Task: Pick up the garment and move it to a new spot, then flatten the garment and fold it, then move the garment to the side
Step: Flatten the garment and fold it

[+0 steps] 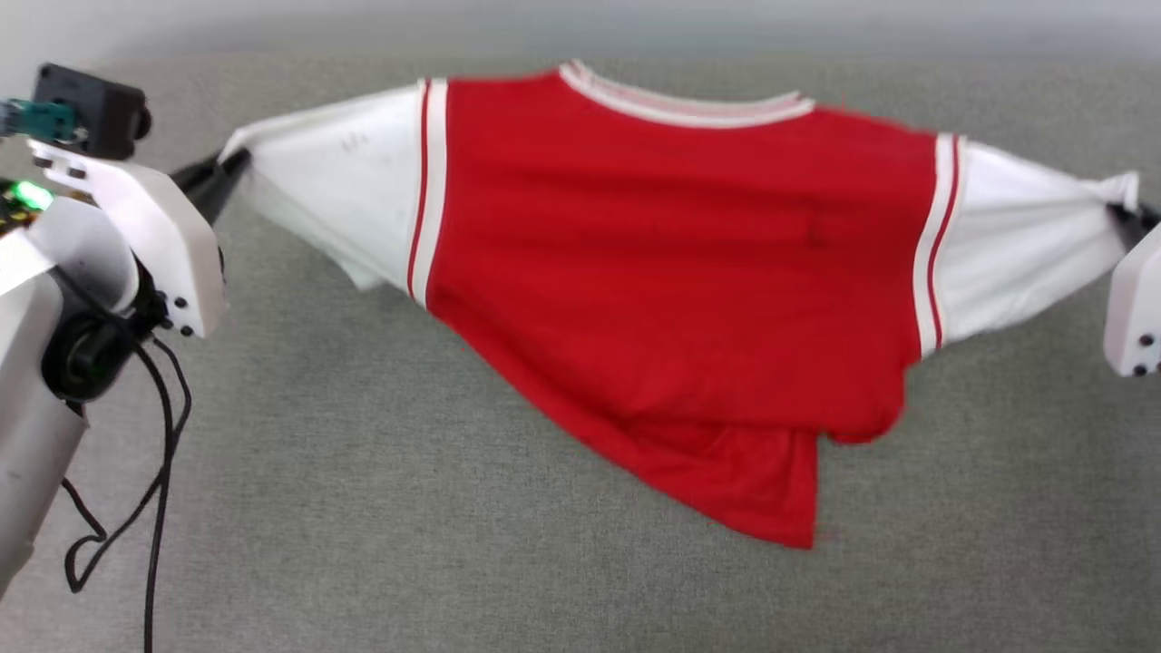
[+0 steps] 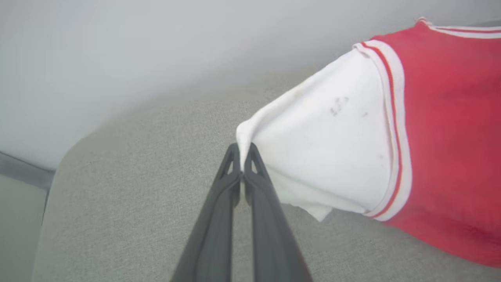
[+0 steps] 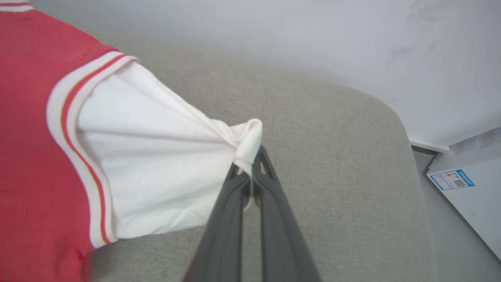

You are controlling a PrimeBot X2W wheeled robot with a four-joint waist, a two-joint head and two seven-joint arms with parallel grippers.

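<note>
The garment, a red jersey with white sleeves, hangs stretched between my two grippers above the grey padded surface. Its striped collar is at the far side and its red hem droops toward the near right. My left gripper is shut on the tip of the left white sleeve; the left wrist view shows the garment pinched between the fingertips of the left gripper. My right gripper is shut on the bunched end of the other sleeve, and in the right wrist view the garment is gripped by the right gripper.
A black cable loops down from my left arm at the lower left. The grey surface has rounded far corners with a pale wall behind. A white box with a blue label lies on the floor beyond the right corner.
</note>
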